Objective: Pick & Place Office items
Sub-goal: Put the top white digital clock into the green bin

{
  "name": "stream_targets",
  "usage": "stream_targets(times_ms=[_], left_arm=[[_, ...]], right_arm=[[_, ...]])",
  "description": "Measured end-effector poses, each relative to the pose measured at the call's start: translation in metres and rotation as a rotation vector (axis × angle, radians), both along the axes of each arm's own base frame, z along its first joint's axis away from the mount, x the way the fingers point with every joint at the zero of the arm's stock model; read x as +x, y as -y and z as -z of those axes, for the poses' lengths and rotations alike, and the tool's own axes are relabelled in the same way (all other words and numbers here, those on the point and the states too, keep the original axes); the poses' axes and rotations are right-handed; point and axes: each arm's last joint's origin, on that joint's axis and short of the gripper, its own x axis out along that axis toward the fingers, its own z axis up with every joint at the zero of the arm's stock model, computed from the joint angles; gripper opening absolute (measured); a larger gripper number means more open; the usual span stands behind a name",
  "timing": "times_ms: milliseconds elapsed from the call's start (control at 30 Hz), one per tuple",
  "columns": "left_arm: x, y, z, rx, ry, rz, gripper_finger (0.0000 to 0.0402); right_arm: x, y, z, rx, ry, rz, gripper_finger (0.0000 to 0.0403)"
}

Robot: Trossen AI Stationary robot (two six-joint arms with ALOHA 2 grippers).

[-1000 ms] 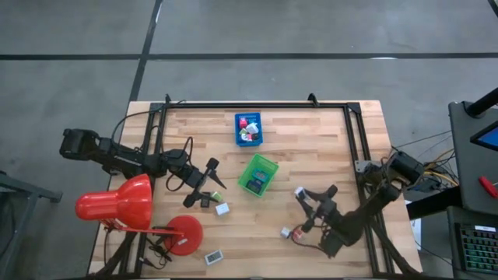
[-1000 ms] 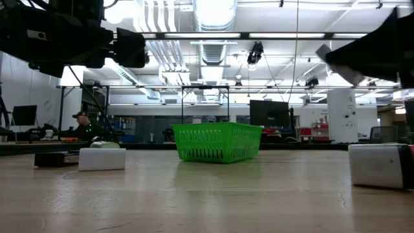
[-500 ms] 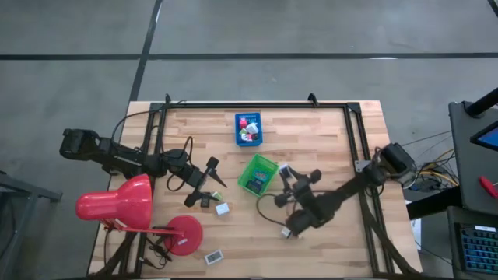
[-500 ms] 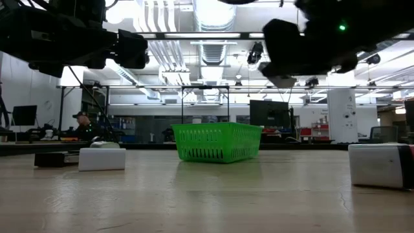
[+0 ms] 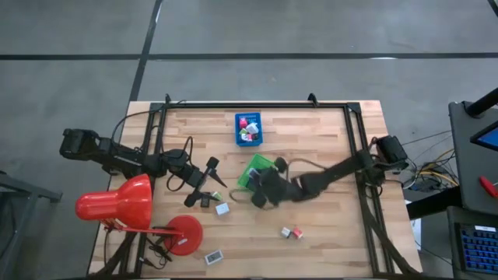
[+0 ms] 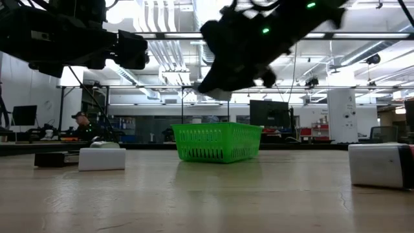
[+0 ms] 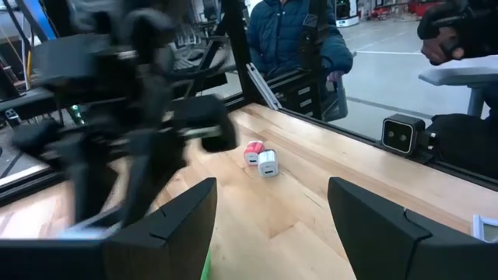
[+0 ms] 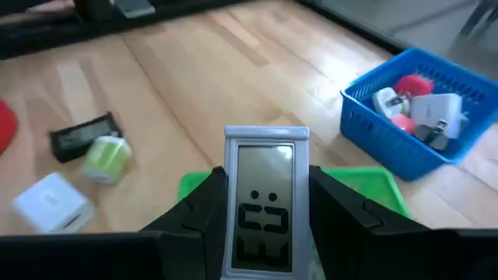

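The right end effector (image 8: 267, 233) is closed on a small white digital display unit (image 8: 267, 204). Its LCD shows dark segment characters that cannot be read with certainty. In the high view this end effector (image 5: 261, 189) hangs over the near edge of the green tray (image 5: 254, 169); in the low view it is above the tray (image 6: 218, 142), clear of it.

The left end effector (image 7: 271, 218) stands wide, holding nothing, above the tabletop (image 5: 327, 155) left of the green tray (image 5: 204, 177).

Office items: several white and pink-red pieces lie in the blue tray (image 5: 249, 129). A dark flat piece (image 8: 84, 134), a green-topped piece (image 8: 105, 157) and a white cube (image 8: 54, 202) lie close together on the tabletop. 2 small pieces, 1 pink-red (image 5: 296, 232) and 1 white (image 5: 285, 230), lie touching, well apart from the trays. 1 white rectangle (image 5: 212, 256) lies beside the red lamp's base (image 5: 184, 236).

No brand marks are readable.
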Motion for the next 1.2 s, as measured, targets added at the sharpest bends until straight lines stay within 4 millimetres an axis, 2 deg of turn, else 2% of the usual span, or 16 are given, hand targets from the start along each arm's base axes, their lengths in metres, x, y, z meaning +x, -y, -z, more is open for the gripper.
stream_targets(times_ms=[133, 333, 500, 700, 867, 1200], left_arm=[[0.000, 0.000, 0.001, 0.000, -0.013, 0.000, 0.0250], [0.000, 0.000, 0.001, 0.007, -0.011, -0.002, 0.0250], [0.000, 0.000, 0.001, 0.007, -0.012, -0.002, 0.0250], [0.000, 0.000, 0.002, 0.008, -0.013, -0.008, 0.0250], [0.000, 0.000, 0.002, 0.009, -0.015, -0.014, 0.0250], [0.000, -0.001, 0.002, 0.010, -0.015, -0.020, 0.0250]], right_arm=[[0.008, 0.020, -0.010, 0.086, -0.143, -0.062, 0.0134], [0.011, 0.038, -0.026, 0.164, -0.340, -0.164, 0.0134], [0.015, 0.052, -0.032, 0.244, -0.402, -0.318, 0.0134], [0.015, 0.069, -0.021, 0.237, -0.454, -0.411, 0.0134], [0.010, 0.082, -0.009, 0.240, -0.461, -0.406, 0.0134], [0.000, 0.094, 0.014, 0.251, -0.460, -0.388, 0.0134]])
